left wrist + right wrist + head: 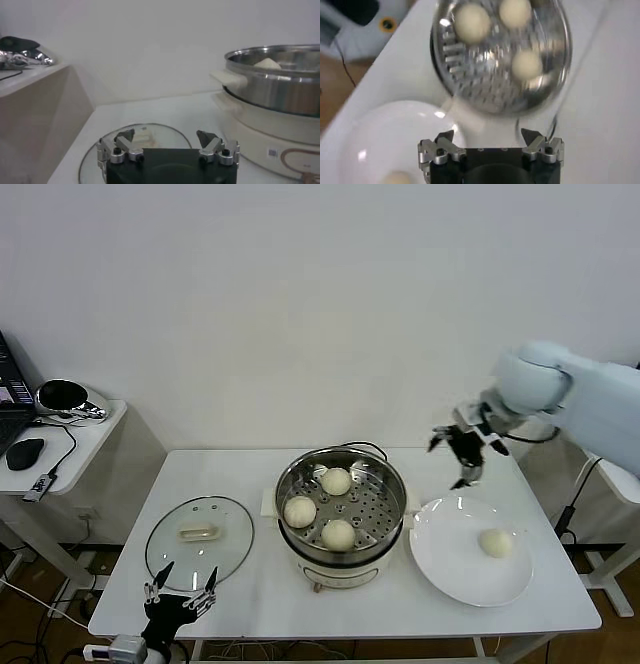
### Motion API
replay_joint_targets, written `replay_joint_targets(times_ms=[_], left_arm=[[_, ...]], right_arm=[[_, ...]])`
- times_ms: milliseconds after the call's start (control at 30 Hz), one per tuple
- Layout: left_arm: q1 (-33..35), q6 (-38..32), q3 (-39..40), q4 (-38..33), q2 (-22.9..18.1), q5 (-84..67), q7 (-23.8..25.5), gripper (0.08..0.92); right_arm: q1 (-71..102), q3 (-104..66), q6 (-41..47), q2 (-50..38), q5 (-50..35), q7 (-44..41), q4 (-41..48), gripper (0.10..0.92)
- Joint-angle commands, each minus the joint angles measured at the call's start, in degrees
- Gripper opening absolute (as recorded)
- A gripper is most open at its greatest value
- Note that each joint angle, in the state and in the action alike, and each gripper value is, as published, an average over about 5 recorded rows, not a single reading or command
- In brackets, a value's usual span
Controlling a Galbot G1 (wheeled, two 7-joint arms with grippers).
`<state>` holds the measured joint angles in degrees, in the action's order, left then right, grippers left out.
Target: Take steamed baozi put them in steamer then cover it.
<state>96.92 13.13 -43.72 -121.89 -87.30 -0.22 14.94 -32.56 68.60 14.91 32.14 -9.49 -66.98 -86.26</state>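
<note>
White wall behind; plain white rectangular table (pixel 250 584) in front of me. I take the steamer as landmark and list items left to right.

1. Small white side desk (pixel 70 439), far left of the steamer, apart from the table: carries a black computer mouse (pixel 25 452) and a shiny chrome object (pixel 66 399) I cannot identify.

2. My left gripper (pixel 182 589), at the table's near edge, left of the steamer: fingers spread wide, nothing held. It sits just in front of the cover.

3. Round clear glass cover with metal rim and cream-white rectangular handle (pixel 199 542): flat on the table, just left of the steamer, not touching it as far as I can tell.

4. Round shiny stainless-steel steamer basket with perforated floor, on a cream-white electric pot base (pixel 341 509): table centre, uncovered. A dark cable (pixel 372 448) runs off behind it.

5. Small round cream-white steamed baozi, three inside the steamer: one at its left side (pixel 300 511), one at the back (pixel 336 481), one at the front (pixel 338 534). They sit apart from each other.

6. Flat round white plate (pixel 450 569): just right of the steamer, rim close to the pot base.

7. Fourth baozi (pixel 496 542): alone on the plate, toward its right half.

8. My right gripper (pixel 465 452), on its white arm, raised above the table behind the plate and right of the steamer: fingers fully apart, empty.
</note>
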Motion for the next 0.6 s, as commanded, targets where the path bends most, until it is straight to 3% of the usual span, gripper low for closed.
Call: replay_joint_targets(times_ms=[33, 233, 600], left_arm=[[1.0, 0.5, -0.2, -0.2, -0.2, 0.3, 0.0, 0.823], [1.3, 0.4, -1.1, 0.2, -0.4, 0.3, 0.2, 0.823], [1.7, 0.4, -1.3, -0.2, -0.5, 1.5, 0.6, 0.823]], right_arm=[[21.5, -16.5, 4.1, -6.5, 9.3, -3.5, 5.8, 0.823], [32.0, -23.0, -1.2, -4.3, 17.9, -4.3, 11.2, 0.823], [38.8, -28.7, -4.6, -0.1, 21.5, -0.6, 17.8, 0.823]])
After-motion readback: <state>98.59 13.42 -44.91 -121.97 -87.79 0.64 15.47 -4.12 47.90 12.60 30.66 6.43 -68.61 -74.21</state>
